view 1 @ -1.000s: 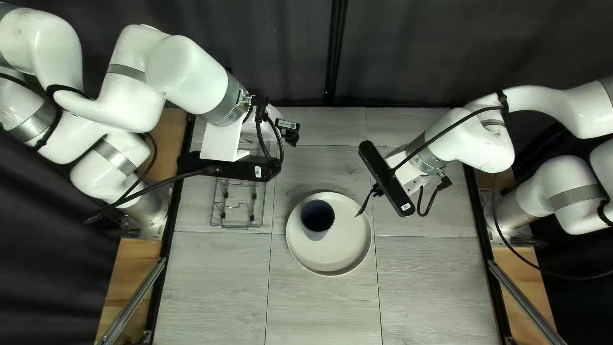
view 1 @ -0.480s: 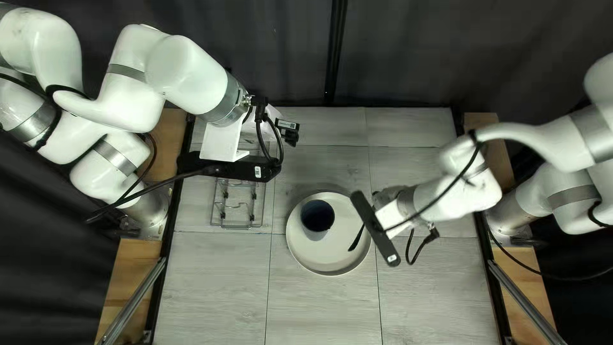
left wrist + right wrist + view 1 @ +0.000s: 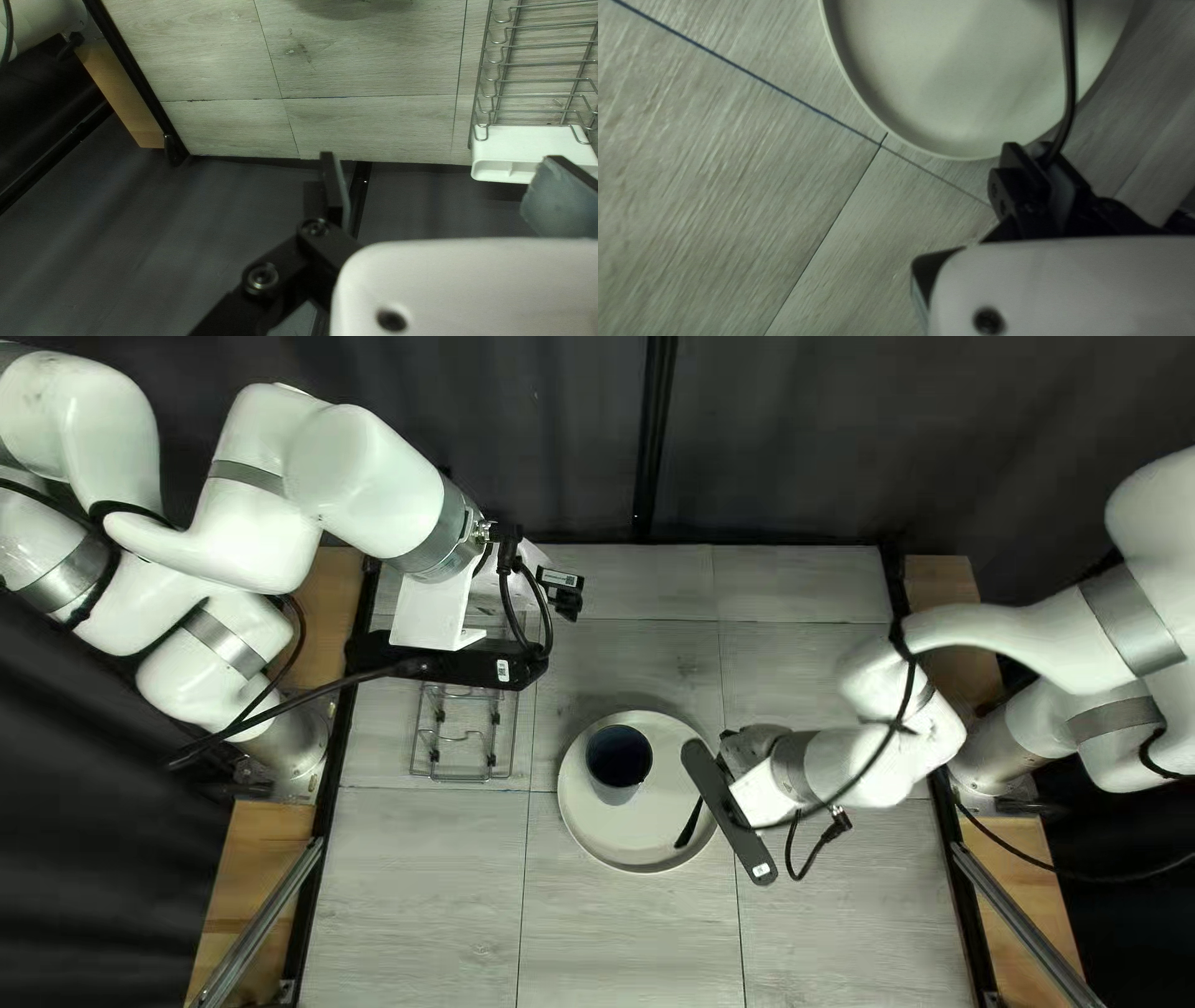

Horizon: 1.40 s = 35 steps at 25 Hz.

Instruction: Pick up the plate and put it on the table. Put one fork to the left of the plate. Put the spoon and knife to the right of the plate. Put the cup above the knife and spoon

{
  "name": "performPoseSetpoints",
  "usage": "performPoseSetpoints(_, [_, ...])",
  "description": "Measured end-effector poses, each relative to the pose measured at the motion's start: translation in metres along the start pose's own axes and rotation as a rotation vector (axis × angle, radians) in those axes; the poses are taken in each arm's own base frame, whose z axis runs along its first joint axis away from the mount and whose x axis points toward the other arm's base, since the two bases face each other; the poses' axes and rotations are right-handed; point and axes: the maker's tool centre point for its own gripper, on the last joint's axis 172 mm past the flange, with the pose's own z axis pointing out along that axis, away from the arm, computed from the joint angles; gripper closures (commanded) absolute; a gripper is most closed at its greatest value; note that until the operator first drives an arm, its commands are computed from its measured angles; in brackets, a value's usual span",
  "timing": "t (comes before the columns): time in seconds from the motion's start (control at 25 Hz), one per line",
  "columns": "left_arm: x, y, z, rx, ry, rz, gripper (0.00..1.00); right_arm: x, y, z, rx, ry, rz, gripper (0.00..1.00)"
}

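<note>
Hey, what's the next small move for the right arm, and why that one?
I'd probably ease the right claw toward its own base, until the dark utensil clears the plate, before lowering it. The claw grips it near one end and the rest reaches over the plate, while the task wants cutlery beside it.

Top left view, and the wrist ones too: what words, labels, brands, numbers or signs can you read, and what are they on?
White sticker on the left arm's black bar: too small to read.
Pale label on the small black block nearby: too small.
Second sticker, on the right arm's black bar: too small.
Plate, cup: no print shows.
Wrist views: none.
</note>
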Motion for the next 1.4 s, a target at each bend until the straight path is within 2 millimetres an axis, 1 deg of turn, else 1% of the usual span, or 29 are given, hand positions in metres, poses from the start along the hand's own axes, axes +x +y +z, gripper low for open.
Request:
performPoseSetpoints(0.16, [0.000,0.000,0.000,0.000,0.000,0.000,0.00,0.013,-0.003,0.016,-0.030,0.034,-0.042,1.00])
performPoseSetpoints(0.2, [0.000,0.000,0.000,0.000,0.000,0.000,0.00,0.016,-0.004,0.021,-0.035,0.041,-0.051,0.89])
performPoseSetpoints(0.28, [0.000,0.000,0.000,0.000,0.000,0.000,0.00,0.022,-0.009,0.032,-0.042,0.053,-0.070,0.26])
performPoseSetpoints(0.32, [0.000,0.000,0.000,0.000,0.000,0.000,0.00,0.024,-0.012,0.037,-0.043,0.058,-0.079,0.17])
performPoseSetpoints(0.36, [0.000,0.000,0.000,0.000,0.000,0.000,0.00,0.026,-0.014,0.041,-0.045,0.063,-0.086,0.00])
performPoseSetpoints(0.48, [0.000,0.000,0.000,0.000,0.000,0.000,0.00,0.027,-0.020,0.050,-0.043,0.079,-0.101,0.00])
performPoseSetpoints(0.6, [0.000,0.000,0.000,0.000,0.000,0.000,0.00,0.027,-0.022,0.048,-0.038,0.083,-0.106,0.00])
performPoseSetpoints(0.76, [0.000,0.000,0.000,0.000,0.000,0.000,0.00,0.027,-0.016,0.027,-0.035,0.073,-0.104,0.00])
performPoseSetpoints(0.92, [0.000,0.000,0.000,0.000,0.000,0.000,0.00,0.028,-0.004,-0.004,-0.032,0.049,-0.094,0.00])
performPoseSetpoints(1.0, [0.000,0.000,0.000,0.000,0.000,0.000,0.00,0.030,0.000,-0.016,-0.027,0.041,-0.087,0.00])
performPoseSetpoints(1.16, [0.000,0.000,0.000,0.000,0.000,0.000,0.00,0.044,0.013,-0.032,-0.014,0.036,-0.054,0.00])
performPoseSetpoints(1.4, [0.000,0.000,0.000,0.000,0.000,0.000,0.00,0.071,0.036,-0.048,0.044,0.013,0.016,0.00])
